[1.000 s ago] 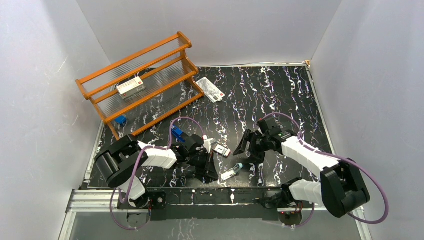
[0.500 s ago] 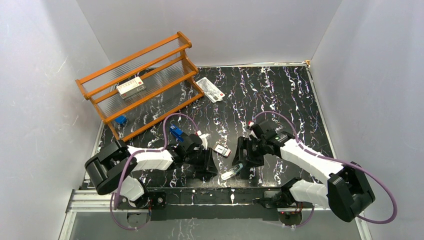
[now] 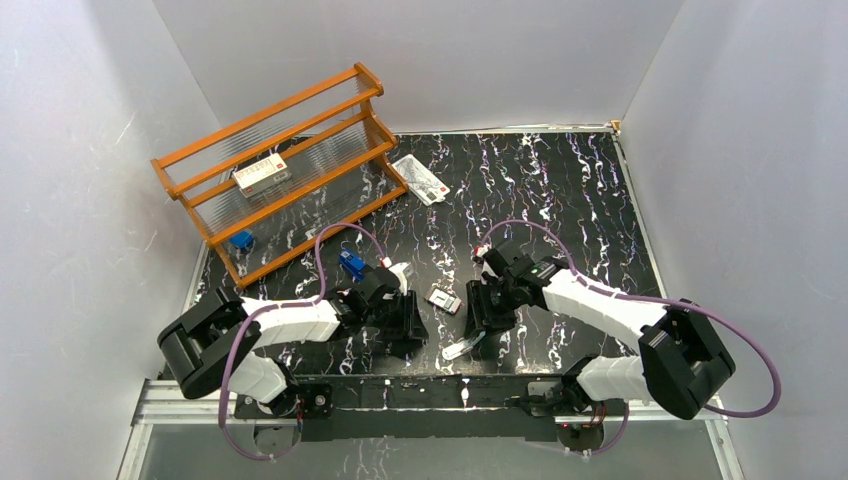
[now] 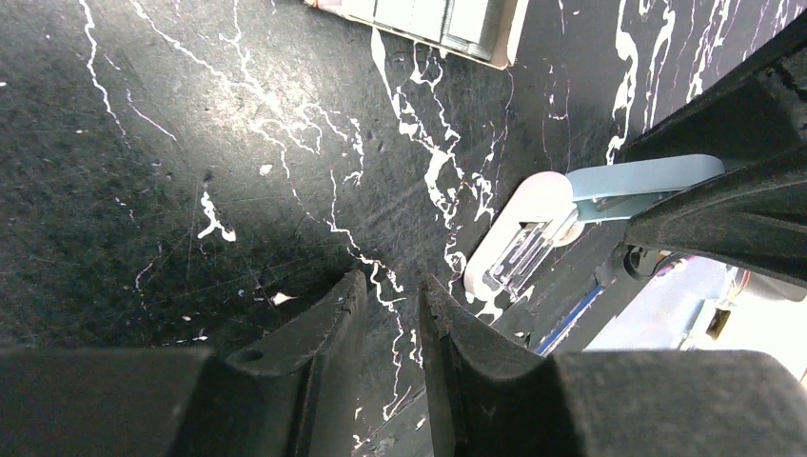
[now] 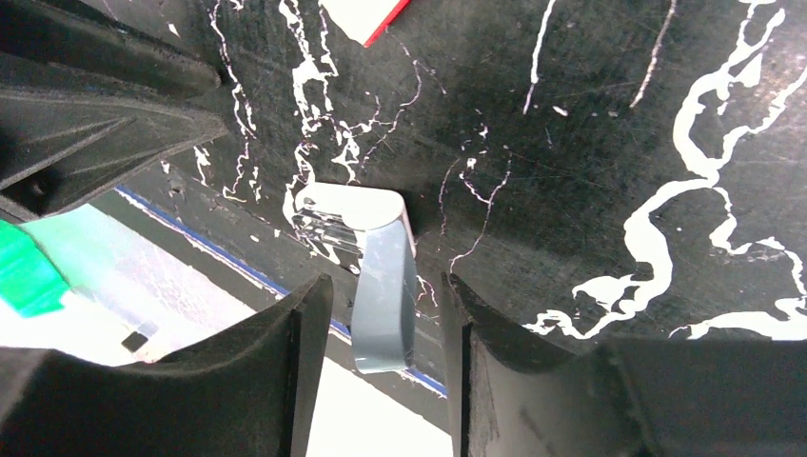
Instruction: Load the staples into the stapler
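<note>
Spanning the overhead view, a black tabletop (image 3: 560, 200) veined in white carries an orange wooden rack (image 3: 290, 165) at its far left. Two arms reach in from the near edge. The left gripper (image 4: 392, 286) hangs low over bare tabletop, its fingers a narrow slit apart with nothing between them. The right gripper (image 5: 388, 286) stands wider apart, its fingers on either side of the stapler, a small pale object (image 5: 383, 324) with a grey-blue arm, not visibly touching it. A short bright-blue shape lies on the tabletop just behind the left arm, partly hidden by it; only the overhead view shows it. The staples (image 3: 445, 300) sit between the two grippers. From above they are a small red-and-white box. Only the left wrist view shows silvery strips packed in a pale tray, and the right wrist view catches just a red-edged white corner.
</note>
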